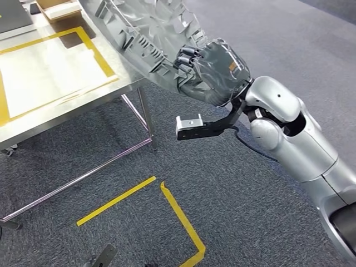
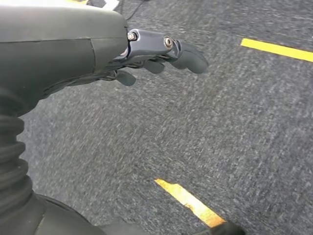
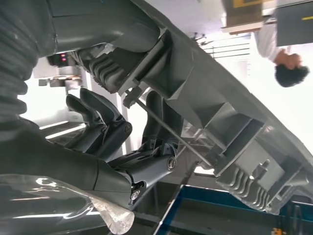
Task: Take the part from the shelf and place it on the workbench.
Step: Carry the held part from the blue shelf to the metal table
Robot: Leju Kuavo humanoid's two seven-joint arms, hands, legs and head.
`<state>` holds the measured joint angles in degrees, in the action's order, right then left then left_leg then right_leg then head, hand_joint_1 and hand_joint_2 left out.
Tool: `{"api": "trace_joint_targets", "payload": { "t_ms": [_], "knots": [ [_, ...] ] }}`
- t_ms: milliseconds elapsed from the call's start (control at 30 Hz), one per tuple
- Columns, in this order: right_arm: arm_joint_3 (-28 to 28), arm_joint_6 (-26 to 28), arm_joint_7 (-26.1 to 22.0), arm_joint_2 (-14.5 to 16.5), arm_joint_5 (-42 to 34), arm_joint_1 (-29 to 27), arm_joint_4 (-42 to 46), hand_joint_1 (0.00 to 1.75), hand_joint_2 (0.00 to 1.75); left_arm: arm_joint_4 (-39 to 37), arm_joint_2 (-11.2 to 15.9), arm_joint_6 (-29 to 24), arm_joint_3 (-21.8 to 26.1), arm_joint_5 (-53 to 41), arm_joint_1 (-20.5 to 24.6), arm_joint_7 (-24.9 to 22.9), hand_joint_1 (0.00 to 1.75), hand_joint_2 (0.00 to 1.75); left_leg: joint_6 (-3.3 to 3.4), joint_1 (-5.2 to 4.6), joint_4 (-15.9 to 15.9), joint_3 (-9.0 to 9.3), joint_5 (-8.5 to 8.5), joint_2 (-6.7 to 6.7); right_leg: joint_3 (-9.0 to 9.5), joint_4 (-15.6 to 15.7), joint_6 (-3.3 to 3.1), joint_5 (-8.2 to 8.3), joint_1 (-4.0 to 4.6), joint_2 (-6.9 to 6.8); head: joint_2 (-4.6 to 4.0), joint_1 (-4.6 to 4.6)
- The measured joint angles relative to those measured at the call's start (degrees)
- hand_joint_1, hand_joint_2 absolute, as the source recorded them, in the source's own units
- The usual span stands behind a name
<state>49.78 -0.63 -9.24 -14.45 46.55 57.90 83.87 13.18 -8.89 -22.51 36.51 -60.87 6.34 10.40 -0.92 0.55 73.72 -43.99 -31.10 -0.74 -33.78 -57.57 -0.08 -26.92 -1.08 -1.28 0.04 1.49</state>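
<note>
A long grey ribbed plastic part point(image 1: 142, 33) slants over the corner of the steel workbench point(image 1: 63, 105), its upper end running out past the top of the head view. My right hand point(image 1: 212, 69) grips its lower end, fingers curled over the ribbed edge. The right wrist view shows those fingers point(image 3: 107, 129) hooked on the part point(image 3: 221, 112) from beneath. My left hand point(image 2: 155, 54) hangs over the carpet with its fingers extended and nothing in them.
A yellow tape rectangle point(image 1: 90, 44) marks the workbench top, with a cardboard box point(image 1: 59, 8) at its far edge. Yellow tape lines point(image 1: 176, 214) lie on the grey carpet below. A person point(image 3: 284, 54) appears beyond the part in the right wrist view.
</note>
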Motion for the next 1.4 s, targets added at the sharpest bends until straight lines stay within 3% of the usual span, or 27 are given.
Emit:
{"api": "trace_joint_targets", "payload": {
  "t_ms": [33, 67, 100, 167, 233, 300, 367, 433, 500, 533, 567, 600, 667, 733, 800, 833, 900, 967, 1033, 1067, 1100, 1133, 1200, 1233, 1333, 1400],
  "knots": [
    [0.1, 0.0, 0.0, 0.0, 0.0, 0.0, 0.0, 1.75, 1.75, 0.0, 0.0, 0.1, 0.0, 0.0, 0.0, 0.0, 0.00, 1.75, -0.13, 0.14, 0.5, -0.26, 0.48, 0.29, 0.11, -0.1, 0.04, -0.18, 0.00, -0.65, -0.01, 0.03],
    [0.2, 0.0, 0.0, 0.0, 0.0, -0.1, 0.0, 1.75, 1.75, 0.0, 0.1, 0.2, 0.0, 0.0, 0.0, 0.0, 0.00, 1.75, -0.18, 0.24, -1.3, 0.60, 1.99, 0.54, 0.29, -0.1, 0.12, -0.39, 0.00, -1.26, -0.01, 0.03],
    [0.2, 0.0, 0.0, 0.0, 0.1, -0.1, 0.0, 1.75, 1.75, 0.0, 0.1, 0.3, 0.0, 0.0, 0.0, 0.0, 0.00, 1.75, -0.13, 0.28, -4.9, 2.34, 4.13, 1.10, 0.56, -0.2, 0.26, -0.64, 0.00, -1.82, -0.01, 0.03],
    [0.3, 0.0, 0.0, 0.0, 0.3, 0.0, 0.0, 1.75, 1.75, 0.0, 0.2, 0.3, 0.0, 0.0, 0.1, 0.0, 0.00, 1.75, 0.28, -0.24, -11.8, 5.80, 6.67, 3.30, 1.03, -0.3, 0.70, -1.14, 0.22, -2.84, 0.00, 0.03],
    [0.5, 0.0, -0.1, 0.0, 0.5, 0.0, 0.0, 1.75, 1.75, 0.0, 0.2, 0.4, 0.0, 0.0, 0.3, 0.0, 0.00, 1.75, 1.01, -0.86, -14.3, 6.89, 6.52, 4.45, 1.20, -0.4, 1.22, -1.49, 0.60, -3.90, 0.00, 0.03],
    [0.8, 0.0, -0.2, 0.1, 0.9, 0.0, 0.0, 1.75, 1.75, 0.0, 0.2, 0.4, 0.0, -0.1, 0.3, 0.0, 0.00, 1.75, 1.74, -0.79, -14.7, 6.89, 6.39, 3.29, 1.28, -0.4, 1.77, -1.93, 0.70, -5.06, -0.01, 0.02],
    [1.2, 0.0, -0.2, 0.2, 1.2, -0.1, -0.1, 1.75, 1.75, 0.0, 0.3, 0.4, 0.0, -0.1, 0.3, 0.0, 0.00, 1.75, 2.38, -0.46, -15.0, 7.13, 6.52, 1.95, 0.62, -2.1, 2.20, -3.47, 0.48, -3.59, -0.01, -0.15],
    [1.5, 0.0, -0.2, 0.2, 1.4, -0.2, -0.2, 1.75, 1.75, 0.0, 0.3, 0.6, 0.0, 0.0, 0.4, 0.1, 0.00, 1.75, 2.85, -0.28, -15.1, 7.26, 6.60, 0.66, -2.50, -8.6, 2.34, -6.56, 0.33, -0.37, -0.01, -0.46],
    [1.9, 0.0, -0.3, 0.2, 1.4, -0.5, -0.3, 1.75, 1.75, 0.0, 0.2, 0.9, 0.0, 0.3, 0.4, 0.4, 0.00, 1.75, 3.00, -0.28, -15.1, 7.29, 6.59, -0.78, -6.57, -15.8, 2.37, -8.67, 0.36, 1.01, 0.00, -0.61],
    [2.0, 0.0, -0.3, 0.2, 1.4, -0.6, -0.4, 1.75, 1.75, 0.0, 0.2, 1.0, 0.1, 0.5, 0.4, 0.7, 0.00, 1.75, 3.01, -0.29, -15.1, 7.34, 6.57, -1.57, -7.65, -17.1, 2.35, -8.25, 0.38, 1.17, 0.00, -0.62],
    [2.1, 0.0, -0.3, 0.2, 1.4, -0.7, -0.5, 1.75, 1.75, 0.0, 0.2, 1.2, 0.1, 0.8, 0.5, 0.8, 0.00, 1.75, 3.00, -0.28, -15.0, 7.41, 6.56, -2.41, -7.62, -16.0, 2.25, -6.68, 0.39, 1.26, 0.00, -0.61],
    [2.1, 0.0, -0.2, 0.2, 1.4, -0.8, -0.6, 1.75, 1.75, 0.0, 0.2, 1.5, 0.2, 1.1, 0.5, 1.0, 0.00, 1.75, 2.96, -0.27, -15.0, 7.49, 6.53, -3.27, -6.58, -12.8, 2.10, -4.29, 0.36, 1.59, -0.01, -0.64],
    [2.0, 0.0, -0.2, 0.2, 1.3, -0.6, -0.9, 1.75, 1.75, 0.0, 0.3, 2.0, 0.4, 1.5, 0.5, 1.0, 0.00, 1.75, 2.71, -0.24, -14.7, 7.38, 6.44, -4.81, -3.46, -5.3, 1.72, -0.52, 0.10, 3.68, -0.01, -0.66],
    [1.8, 0.0, -0.2, 0.1, 1.3, -0.4, -1.2, 1.75, 1.75, 0.0, 0.3, 2.4, 0.6, 1.7, 0.5, 1.0, 0.00, 1.75, 2.12, -0.04, -14.5, 6.74, 6.59, -5.95, -1.75, -1.7, 1.61, 0.14, 0.00, 5.18, 0.00, -0.65],
    [1.8, 0.1, -0.2, 0.1, 1.3, -0.2, -1.3, 1.75, 1.75, 0.0, 0.5, 3.0, 0.8, 1.9, 0.4, 1.4, 0.00, 1.75, 1.38, 0.24, -14.5, 6.25, 6.85, -7.00, -1.38, -1.1, 1.49, 0.00, 0.04, 4.39, -0.01, -0.65],
    [1.7, 0.1, -0.1, 0.2, 1.3, -0.2, -1.4, 1.75, 1.75, 0.0, 0.6, 3.5, 0.9, 2.0, 0.3, 1.7, 0.00, 1.75, 1.03, 0.20, -14.4, 6.14, 6.70, -6.77, -1.18, -0.9, 1.27, 0.08, -0.01, 3.84, -0.01, -0.66],
    [1.5, 0.3, 0.0, 0.2, 1.4, -0.2, -1.6, 1.75, 1.75, 0.0, 0.8, 4.6, 1.1, 2.2, 0.3, 2.3, 0.00, 1.75, 0.31, -0.03, -11.6, 4.90, 4.87, -4.07, -0.69, -0.4, 0.70, 0.25, -0.31, 2.73, -0.02, -0.24],
    [1.3, 0.8, 0.1, 0.2, 1.6, -0.4, -1.7, 1.75, 1.75, 0.0, 0.9, 5.5, 1.2, 2.4, 0.3, 2.7, 0.00, 1.75, -0.26, 0.06, -4.7, 1.84, 1.54, -0.71, -0.52, -0.3, 0.40, 0.22, -0.23, 1.87, -0.02, 0.25],
    [1.2, 1.2, 0.1, 0.2, 2.0, -0.8, -1.8, 1.75, 1.75, 0.0, 1.0, 5.9, 1.3, 2.4, 0.3, 3.1, 0.00, 1.75, -0.50, 0.30, 0.5, -0.43, 0.05, 0.29, -0.48, -0.3, 0.37, 0.13, -0.19, 1.21, -0.02, 0.27],
    [1.2, 1.3, 0.1, 0.2, 2.1, -0.9, -1.8, 1.75, 1.75, 0.0, 1.0, 5.9, 1.3, 2.4, 0.3, 3.2, 0.00, 1.75, -0.49, 0.35, 0.3, -0.21, 0.78, 0.37, -0.44, -0.3, 0.39, 0.09, -0.19, 1.00, -0.02, 0.27],
    [1.1, 1.3, 0.1, 0.2, 2.1, -1.0, -1.8, 1.75, 1.75, 0.0, 1.1, 6.0, 1.3, 2.4, 0.3, 3.3, 0.00, 1.75, -0.40, 0.38, -2.1, 1.04, 2.40, 0.39, -0.38, -0.3, 0.45, 0.04, -0.19, 0.86, -0.02, 0.27],
    [1.1, 1.3, 0.0, 0.2, 2.1, -1.1, -1.8, 1.75, 1.75, 0.0, 1.1, 6.0, 1.3, 2.4, 0.3, 3.4, 0.00, 1.75, -0.19, 0.37, -5.9, 3.01, 4.36, 0.45, -0.29, -0.4, 0.56, -0.04, -0.19, 0.78, -0.02, 0.27],
    [0.9, 1.2, -0.3, 0.2, 1.8, -1.1, -1.8, 1.75, 1.75, 0.0, 1.3, 5.9, 1.3, 2.4, 0.4, 3.6, 0.00, 1.75, 0.31, 0.09, -12.6, 6.42, 6.38, 0.58, -0.32, -0.5, 1.00, -0.20, 0.03, 0.69, -0.01, 0.26],
    [0.8, 1.2, -0.5, 0.2, 1.6, -1.1, -1.8, 1.75, 1.75, 0.0, 1.3, 5.9, 1.3, 2.4, 0.4, 3.7, 0.00, 1.75, 0.55, -0.06, -14.2, 7.21, 6.48, 0.62, -0.42, -0.5, 1.27, -0.24, 0.12, 0.65, -0.01, 0.22],
    [0.7, 1.1, -0.8, 0.2, 1.4, -1.2, -1.9, 1.75, 1.75, 0.0, 1.3, 5.8, 1.3, 2.4, 0.5, 3.7, 0.00, 1.75, 1.37, -0.17, -15.0, 7.48, 6.15, 0.39, -0.50, -0.5, 2.25, -0.47, 0.10, 0.37, -0.02, 0.17],
    [0.6, 1.1, -0.8, 0.2, 1.3, -1.2, -1.9, 1.75, 1.75, 0.0, 1.2, 5.8, 1.3, 2.4, 0.5, 3.7, 0.00, 1.75, 2.08, 0.03, -15.5, 7.79, 6.35, 0.06, -1.73, -3.0, 2.67, -2.34, 0.04, 0.53, -0.02, -0.10]
  ]
}}
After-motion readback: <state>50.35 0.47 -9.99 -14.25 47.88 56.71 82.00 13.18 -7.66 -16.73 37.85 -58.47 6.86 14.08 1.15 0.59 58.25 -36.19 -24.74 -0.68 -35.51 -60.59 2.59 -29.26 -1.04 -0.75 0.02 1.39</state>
